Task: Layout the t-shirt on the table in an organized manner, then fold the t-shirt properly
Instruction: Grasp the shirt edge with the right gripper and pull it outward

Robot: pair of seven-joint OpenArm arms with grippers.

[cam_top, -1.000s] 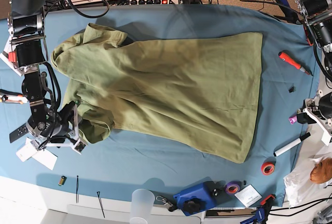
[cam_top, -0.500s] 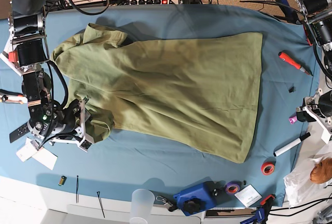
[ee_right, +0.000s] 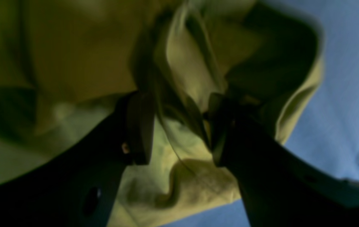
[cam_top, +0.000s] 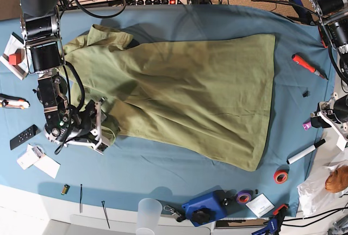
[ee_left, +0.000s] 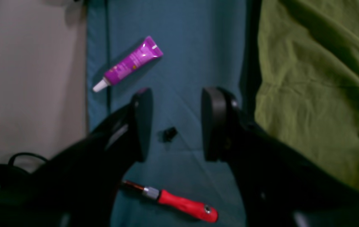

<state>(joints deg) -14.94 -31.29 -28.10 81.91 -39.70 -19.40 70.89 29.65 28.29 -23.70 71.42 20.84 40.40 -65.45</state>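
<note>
Your right gripper (ee_right: 176, 126) stands with jaws apart, straddling a bunched sleeve fold of the t-shirt (cam_top: 179, 93), which is spread across the table (cam_top: 163, 164). Your left gripper (ee_left: 173, 124) is parted over bare cloth; its wrist view shows this, plus a purple tube (ee_left: 127, 64) and red screwdriver (ee_left: 182, 203). The right wrist picture is blurred.

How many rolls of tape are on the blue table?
2. The red tape roll lies near the t-shirt's bottom corner, by the table's front edge. The purple tape roll sits beside the blue tool. Clutter may hide others.
</note>
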